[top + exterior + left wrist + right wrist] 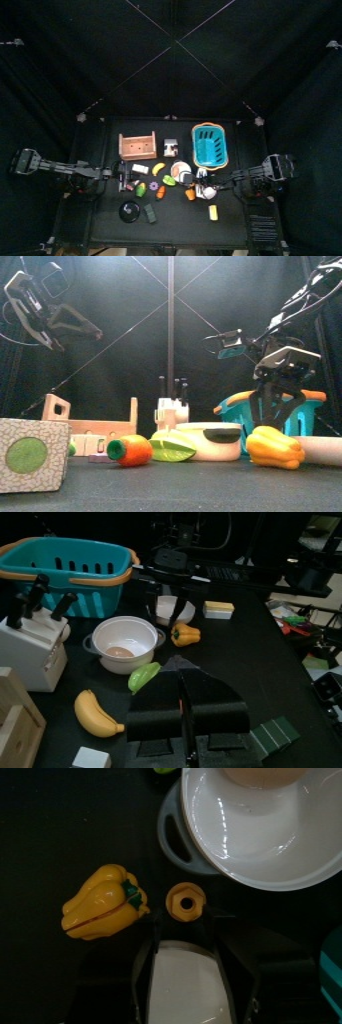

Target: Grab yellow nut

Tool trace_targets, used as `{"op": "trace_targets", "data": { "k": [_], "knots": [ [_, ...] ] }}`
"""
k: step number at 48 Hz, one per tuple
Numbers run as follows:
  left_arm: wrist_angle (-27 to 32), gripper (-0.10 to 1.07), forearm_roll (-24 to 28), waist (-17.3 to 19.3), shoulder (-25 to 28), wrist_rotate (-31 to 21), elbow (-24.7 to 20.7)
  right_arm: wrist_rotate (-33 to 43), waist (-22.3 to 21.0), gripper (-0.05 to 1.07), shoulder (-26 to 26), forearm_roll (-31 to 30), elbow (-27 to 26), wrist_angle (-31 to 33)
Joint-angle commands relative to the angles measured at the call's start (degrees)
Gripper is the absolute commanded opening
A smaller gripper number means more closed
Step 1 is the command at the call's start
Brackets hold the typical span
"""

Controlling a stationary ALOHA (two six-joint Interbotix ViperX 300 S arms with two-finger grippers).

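The yellow nut (185, 901) is a tiny yellow ring lying flat on the black table between a yellow pepper (100, 901) and the white round dish (254, 828). My right gripper (185, 930) hangs straight over it with its jaws open, and the nut sits just past the fingertips, untouched. Something white lies under the gap between the jaws. In the front view the right gripper (275, 406) hovers above the pepper (274, 448). My left gripper (185, 677) rests back at the table's left side, jaws shut and empty.
A teal basket (247, 406) stands behind the right gripper. The white dish (211, 441), a green slice (171, 448) and an orange piece (131, 449) lie mid-table. A knife block (170, 411), a wooden crate (94, 421) and a banana (91, 712) are further left.
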Motion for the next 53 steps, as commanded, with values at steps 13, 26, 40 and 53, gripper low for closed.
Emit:
{"op": "trace_targets", "data": {
  "k": [13,26,40,53],
  "knots": [
    [-0.6,-0.02,0.0,0.1,0.0,0.1,-0.6,0.0,-0.6,0.82,1.2,-0.3,-1.8,-0.2],
    [-0.6,-0.02,0.0,0.2,0.1,0.1,-0.5,0.0,-1.4,0.82,3.5,-0.4,-2.4,-0.2],
    [-0.6,-0.02,0.0,0.2,0.0,0.1,-0.2,0.0,-1.8,0.81,4.7,-0.4,-2.1,-0.4],
    [-0.6,-0.02,0.0,0.2,0.0,0.0,-0.1,-0.5,-1.9,0.73,5.3,-0.4,-2.3,-0.8]
  ]
}}
